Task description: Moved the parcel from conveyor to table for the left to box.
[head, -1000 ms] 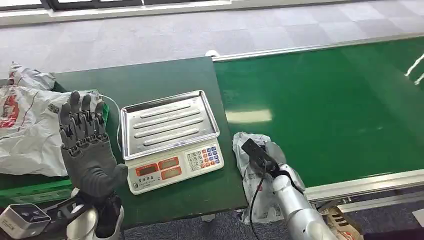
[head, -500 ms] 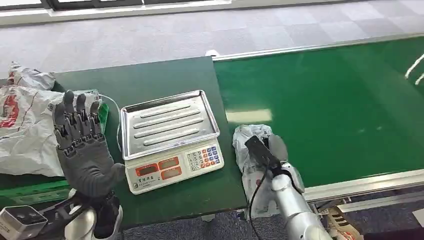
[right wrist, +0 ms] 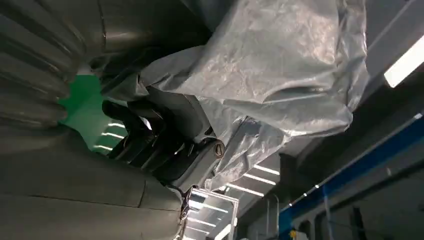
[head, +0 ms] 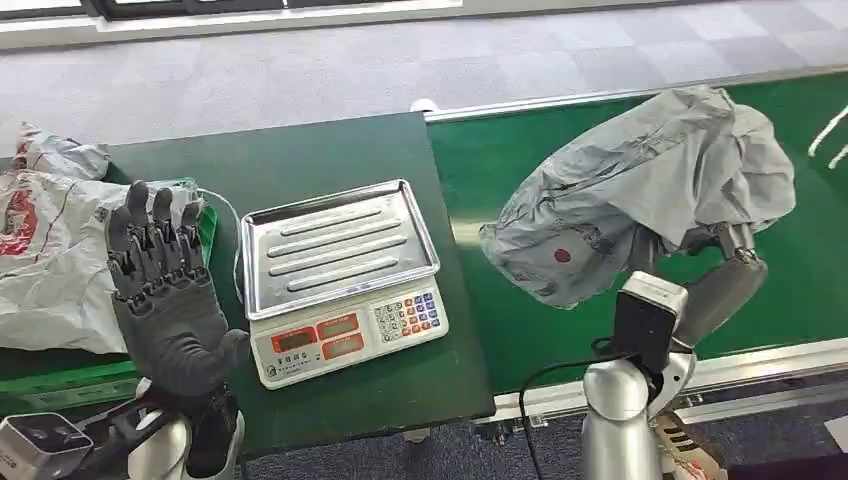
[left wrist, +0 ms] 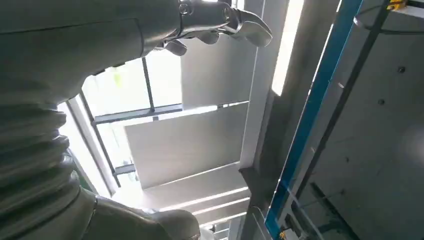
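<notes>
The parcel (head: 640, 195), a crumpled grey plastic bag with a small red mark, hangs in the air above the green conveyor (head: 520, 340). My right hand (head: 725, 265) grips it from underneath at its right end, wrist turned upward. In the right wrist view the bag (right wrist: 280, 65) drapes over my dark fingers (right wrist: 150, 145). Over the left part of the dark green table (head: 300, 150), my left hand (head: 165, 290) is raised and holds nothing, its fingers straight and apart. In the left wrist view that hand (left wrist: 100, 40) points at the ceiling.
A silver weighing scale (head: 340, 270) with a keypad sits mid-table, between my left hand and the conveyor. White plastic bags (head: 50, 260) lie in a green crate (head: 70, 385) at the far left. The conveyor's metal rail (head: 750, 362) runs along its front edge.
My right arm has swung up and to the right, lifting the parcel from the conveyor's front edge high above the belt. The left hand has hardly moved.
</notes>
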Motion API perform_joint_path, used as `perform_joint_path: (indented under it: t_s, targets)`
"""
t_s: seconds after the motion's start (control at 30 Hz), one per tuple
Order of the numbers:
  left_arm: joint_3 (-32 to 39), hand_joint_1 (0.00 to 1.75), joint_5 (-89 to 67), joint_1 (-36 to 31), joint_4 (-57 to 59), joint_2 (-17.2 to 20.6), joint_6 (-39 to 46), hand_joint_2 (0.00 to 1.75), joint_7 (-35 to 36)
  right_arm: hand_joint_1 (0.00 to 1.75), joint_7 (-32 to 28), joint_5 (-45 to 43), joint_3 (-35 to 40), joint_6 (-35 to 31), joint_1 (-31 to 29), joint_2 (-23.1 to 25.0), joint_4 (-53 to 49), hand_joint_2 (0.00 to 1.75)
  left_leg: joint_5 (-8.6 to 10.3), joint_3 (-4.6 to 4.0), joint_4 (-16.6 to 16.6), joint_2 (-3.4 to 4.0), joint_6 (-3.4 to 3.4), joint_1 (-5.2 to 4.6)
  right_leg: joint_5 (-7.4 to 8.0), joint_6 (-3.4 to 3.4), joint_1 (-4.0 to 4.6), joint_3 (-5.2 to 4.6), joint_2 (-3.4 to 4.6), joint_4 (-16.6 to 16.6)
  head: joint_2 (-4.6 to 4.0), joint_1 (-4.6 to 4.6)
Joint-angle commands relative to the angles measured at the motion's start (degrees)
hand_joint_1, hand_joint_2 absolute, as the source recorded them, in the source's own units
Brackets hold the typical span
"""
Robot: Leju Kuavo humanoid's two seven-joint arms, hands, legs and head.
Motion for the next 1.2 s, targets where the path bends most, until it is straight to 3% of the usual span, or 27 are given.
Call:
perform_joint_path:
  t_s: [0.03,0.07,0.13,0.33,0.43,0.5,0.7,0.73,0.87,0.9,0.93,0.97,1.2]
  targets:
    - [-1.43,0.00,1.14,-2.91,6.60,-0.19,1.00,1.75,0.22,1.75,-0.65,-2.45,0.44,-0.29,0.36,0.71,-4.29,1.75,0.07,0.02,-0.05,-0.22,0.08,-0.02,0.02,-0.03,-0.01,0.07,-0.07,-0.05,0.00,-0.02]
    - [-1.96,0.00,1.44,-3.16,6.88,0.03,1.16,1.75,0.22,1.75,-0.34,-3.85,1.70,0.59,-1.05,-0.19,-2.02,1.75,0.10,0.06,-0.11,-0.28,0.11,-0.02,0.04,-0.05,-0.01,0.12,-0.08,-0.12,0.00,0.00]
    - [-3.53,0.00,1.94,-3.99,7.89,0.77,1.20,1.75,0.22,1.75,2.96,-5.39,8.12,11.53,-7.81,-3.27,8.44,1.75,0.09,0.08,-0.10,-0.06,0.13,0.00,0.12,-0.05,0.01,0.09,0.15,-0.14,0.00,-0.02]
    - [-5.36,0.00,1.30,-5.00,8.07,-0.47,0.00,1.75,0.22,1.75,8.53,0.69,17.93,16.51,-32.04,0.52,45.47,1.75,0.04,-0.33,-0.04,0.96,0.06,0.01,0.38,-0.15,0.01,-0.17,0.96,-0.04,0.00,0.00]
    - [-5.70,0.00,1.14,-5.59,7.80,-0.54,0.83,1.75,0.22,1.75,10.94,-1.57,22.60,16.46,-38.03,1.60,55.11,1.75,0.21,-0.39,-0.02,0.89,0.07,-0.01,0.43,-0.19,-0.01,-0.27,0.94,0.03,0.00,0.00]
    - [-5.55,0.00,1.25,-5.53,7.71,-0.41,0.71,1.75,0.22,1.75,11.07,-3.27,24.46,15.15,-38.39,1.60,56.18,1.75,0.37,-0.03,-0.05,0.69,-0.01,0.01,0.50,-0.22,0.02,-0.28,0.73,0.03,0.00,-0.02]
    - [-5.40,0.00,1.29,-5.40,7.74,-0.33,0.63,1.75,0.22,1.75,10.98,-3.28,25.10,15.11,-38.55,1.60,57.17,1.75,0.48,-0.08,-0.05,0.55,-0.05,0.02,0.57,-0.23,0.04,-0.33,0.60,0.02,0.00,-0.02]
    - [-5.28,0.00,1.29,-4.40,8.53,0.37,-0.25,1.75,0.22,1.75,12.20,-4.27,30.67,16.03,-39.37,1.60,62.18,1.75,0.47,-0.07,-0.07,0.24,0.01,0.04,0.52,-0.21,0.07,-0.21,0.40,-0.04,0.00,-0.02]
    - [-5.14,0.00,0.81,-4.26,9.48,0.51,-1.37,1.75,0.22,1.75,13.11,-7.33,33.01,17.03,-40.29,1.60,66.55,1.75,0.50,-0.10,-0.11,0.12,0.00,0.00,0.51,-0.22,0.03,-0.20,0.30,-0.06,0.00,-0.02]
    - [-5.23,0.00,0.66,-4.37,9.68,0.54,-1.58,1.75,0.22,0.00,13.56,-7.63,32.84,16.87,-40.48,1.60,67.38,1.75,0.52,-0.11,-0.12,0.06,0.03,0.03,0.53,-0.23,0.05,-0.18,0.28,-0.10,0.00,-0.02]
    - [-5.27,0.00,0.39,-4.58,10.01,0.37,-1.77,1.75,0.22,0.00,14.56,-7.95,33.12,17.44,-41.13,1.60,69.66,1.75,0.49,-0.15,-0.07,0.10,-0.01,-0.01,0.50,-0.22,0.02,-0.25,0.27,-0.01,0.00,-0.02]
    - [-5.43,0.00,0.20,-4.80,10.37,0.35,-2.10,1.75,0.22,0.00,17.35,-5.97,34.91,18.83,-42.56,1.60,73.24,0.00,0.53,-0.11,-0.13,0.01,0.03,0.03,0.54,-0.23,0.05,-0.17,0.25,-0.11,0.00,-0.02]
    - [-5.73,0.00,-1.08,-5.00,10.48,0.20,-1.69,1.75,0.22,0.00,21.32,-4.39,37.75,18.96,-42.81,1.60,75.59,0.00,0.52,-0.18,-0.07,-0.07,0.02,0.02,0.50,-0.22,0.04,-0.23,0.16,-0.04,0.00,-0.02]
